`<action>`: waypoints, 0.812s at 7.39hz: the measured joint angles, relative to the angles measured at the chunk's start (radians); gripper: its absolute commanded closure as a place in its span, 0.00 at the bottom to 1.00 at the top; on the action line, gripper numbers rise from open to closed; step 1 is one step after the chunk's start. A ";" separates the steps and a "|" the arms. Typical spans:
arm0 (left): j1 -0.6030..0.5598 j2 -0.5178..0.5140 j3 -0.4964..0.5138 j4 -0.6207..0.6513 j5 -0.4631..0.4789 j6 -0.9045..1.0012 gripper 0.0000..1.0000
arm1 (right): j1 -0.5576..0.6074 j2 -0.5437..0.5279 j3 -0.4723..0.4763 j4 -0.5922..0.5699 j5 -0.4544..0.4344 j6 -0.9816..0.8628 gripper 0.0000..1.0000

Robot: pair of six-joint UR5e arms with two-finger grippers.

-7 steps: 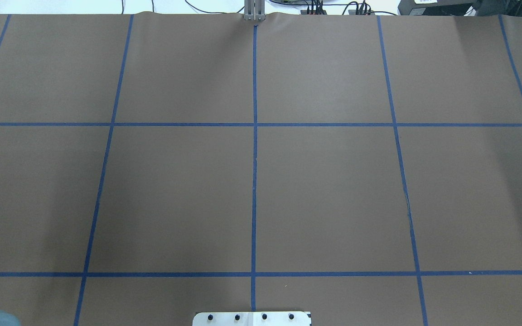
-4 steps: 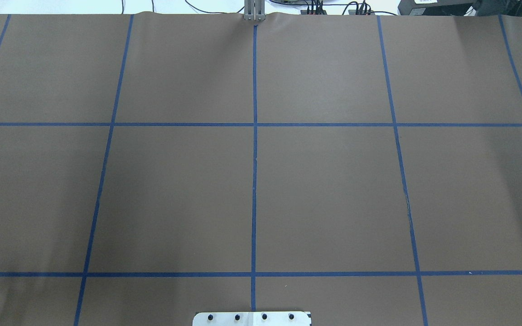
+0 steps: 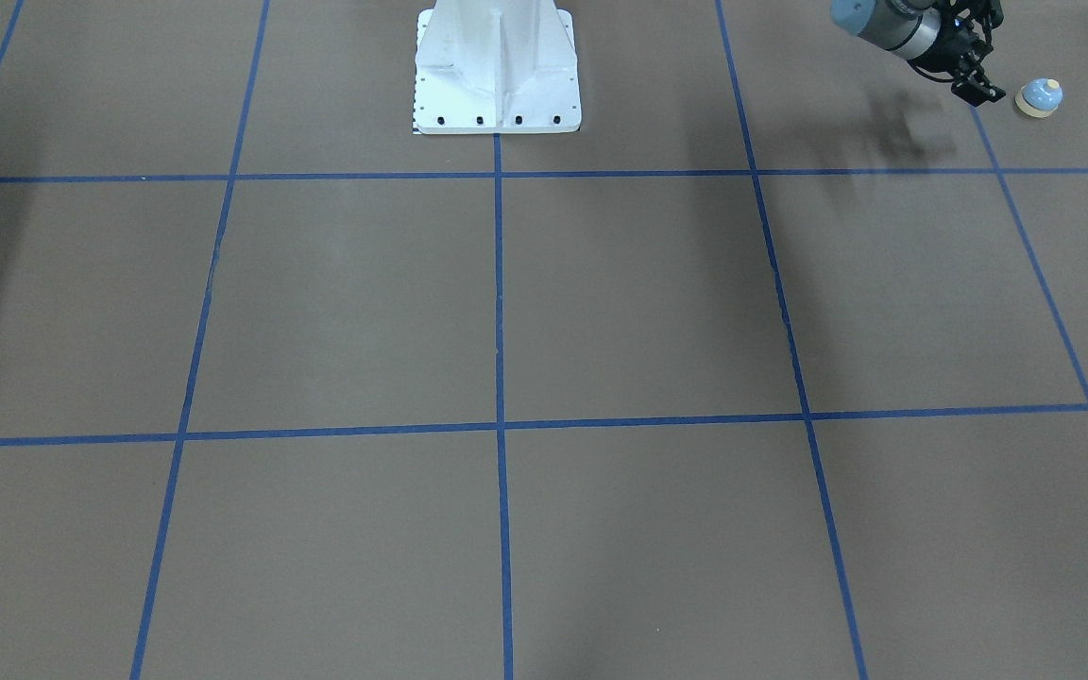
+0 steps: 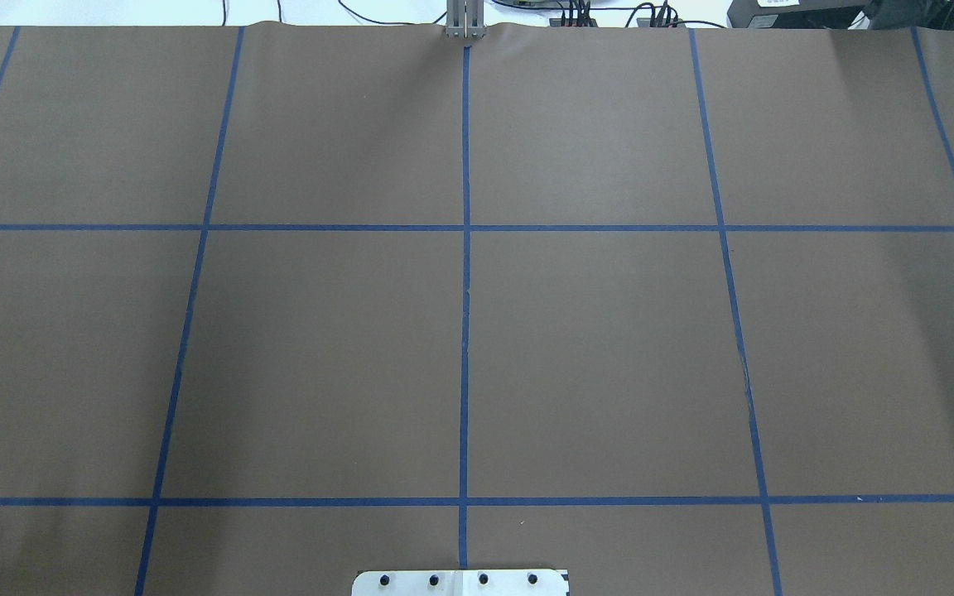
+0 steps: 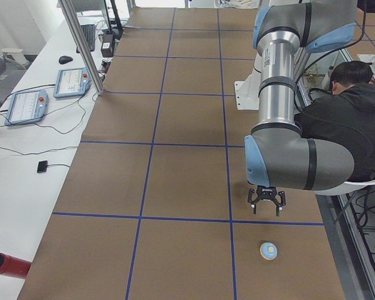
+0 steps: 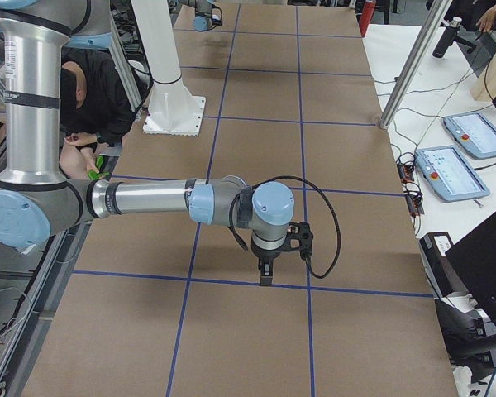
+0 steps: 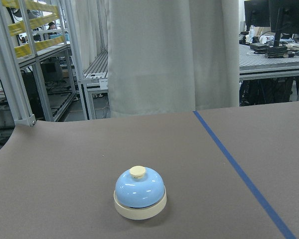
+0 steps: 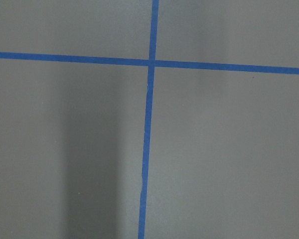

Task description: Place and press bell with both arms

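Observation:
The light-blue bell (image 3: 1040, 96) with a cream button stands upright on the brown table near the robot's left end. It also shows in the exterior left view (image 5: 269, 251) and fills the centre of the left wrist view (image 7: 139, 193). My left gripper (image 3: 981, 94) is open and empty, a short way from the bell, between it and the pedestal side, and hangs above the mat (image 5: 267, 211). My right gripper (image 6: 265, 277) points down over a tape crossing at the other end; I cannot tell whether it is open. Neither arm shows in the overhead view.
The white pedestal (image 3: 497, 66) stands at the robot's side of the table. A seated person in black (image 5: 347, 125) is beside the table near the left arm. Pendants (image 5: 25, 103) and a red cylinder (image 5: 6, 265) lie on the white side bench.
A light-blue joint cap of the left arm showed at the overhead view's bottom-left corner 0.9 s ago; it has moved out of that view.

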State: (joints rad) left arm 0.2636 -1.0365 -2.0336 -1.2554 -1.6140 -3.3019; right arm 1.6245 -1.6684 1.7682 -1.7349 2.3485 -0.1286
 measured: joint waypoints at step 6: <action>0.052 0.048 0.139 -0.164 -0.006 -0.046 0.00 | 0.000 0.001 0.000 0.000 0.001 0.002 0.00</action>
State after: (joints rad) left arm 0.3160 -0.9887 -1.8945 -1.4197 -1.6200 -3.3479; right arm 1.6245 -1.6675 1.7685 -1.7349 2.3500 -0.1263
